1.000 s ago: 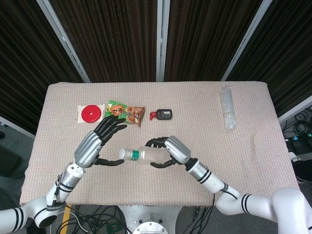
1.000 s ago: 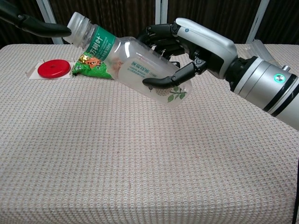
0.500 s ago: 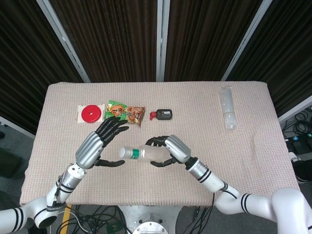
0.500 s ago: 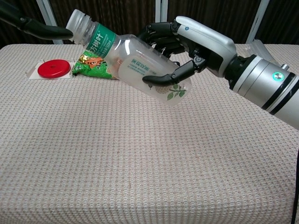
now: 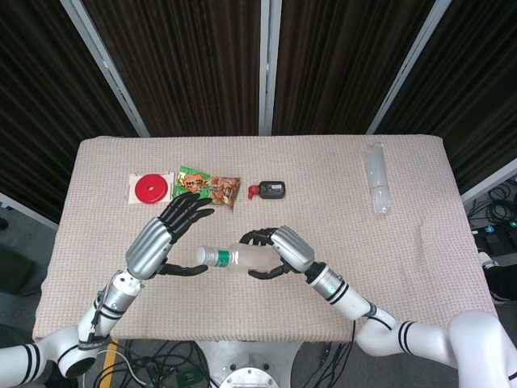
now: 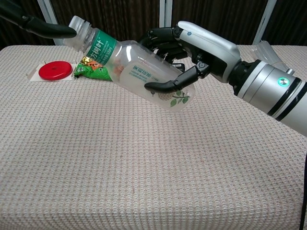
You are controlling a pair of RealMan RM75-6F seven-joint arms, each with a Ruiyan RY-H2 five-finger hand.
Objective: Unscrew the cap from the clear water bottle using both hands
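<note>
The clear water bottle (image 5: 242, 258) with a green label is held tilted above the table, its neck end (image 5: 202, 255) pointing toward my left hand. My right hand (image 5: 284, 249) grips the bottle's body from behind, fingers wrapped round it. In the chest view the bottle (image 6: 139, 67) tilts neck-up to the left in my right hand (image 6: 201, 45). My left hand (image 5: 161, 238) is beside the neck with fingers spread and holds nothing; its thumb (image 6: 43, 28) reaches almost to the bottle's top (image 6: 79, 26). Whether a cap sits on the neck is unclear.
At the back left of the table are a red disc (image 5: 151, 188) on a white card and a snack packet (image 5: 208, 187). A small black device (image 5: 271, 191) sits behind the bottle. A clear plastic sleeve (image 5: 377, 178) lies at the far right.
The bottle has shifted only slightly in my right hand's grip. My left hand stays spread beside the neck, its thumb a little closer to the top.
</note>
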